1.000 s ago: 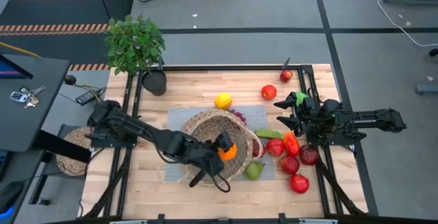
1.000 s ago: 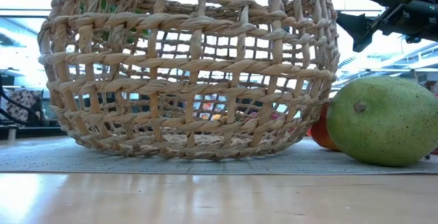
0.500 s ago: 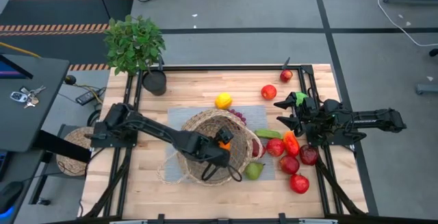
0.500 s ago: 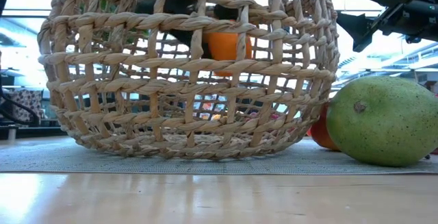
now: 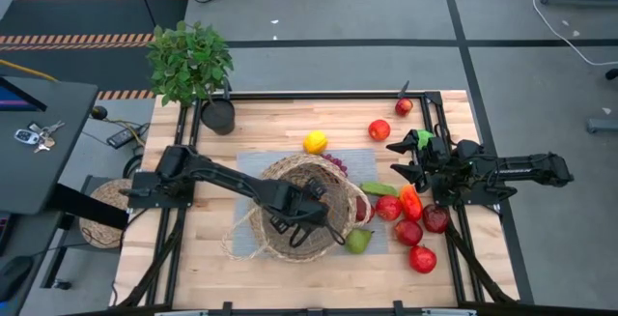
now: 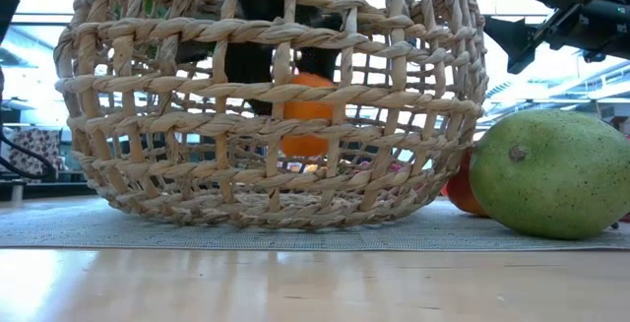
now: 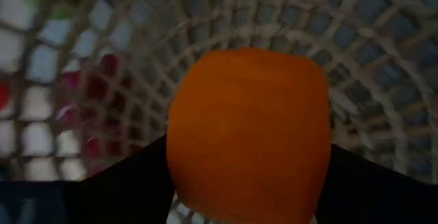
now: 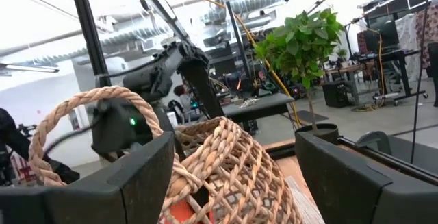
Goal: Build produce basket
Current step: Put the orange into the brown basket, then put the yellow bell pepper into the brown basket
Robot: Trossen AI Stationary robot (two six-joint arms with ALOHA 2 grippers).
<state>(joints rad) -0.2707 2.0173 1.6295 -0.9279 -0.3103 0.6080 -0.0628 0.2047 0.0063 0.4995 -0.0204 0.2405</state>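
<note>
Left gripper (image 5: 301,221) down inside basket (image 5: 336,183), holding orange (image 6: 305,115) between its fingers; orange hangs above basket floor. Basket sits on grey mat (image 5: 253,164) near bench middle. Right gripper (image 5: 404,158) waits over right side of bench, claw wide, holding nothing. Lemon (image 5: 315,142) just beyond basket toward far edge. Green pear (image 5: 358,242), red apples (image 5: 407,231) crowd basket's right side. Potted plant (image 5: 190,62) at far left corner.

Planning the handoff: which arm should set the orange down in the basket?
Left. Its gripper is already inside the basket, shut on the orange just above the floor. The right gripper waits open outside.
</note>
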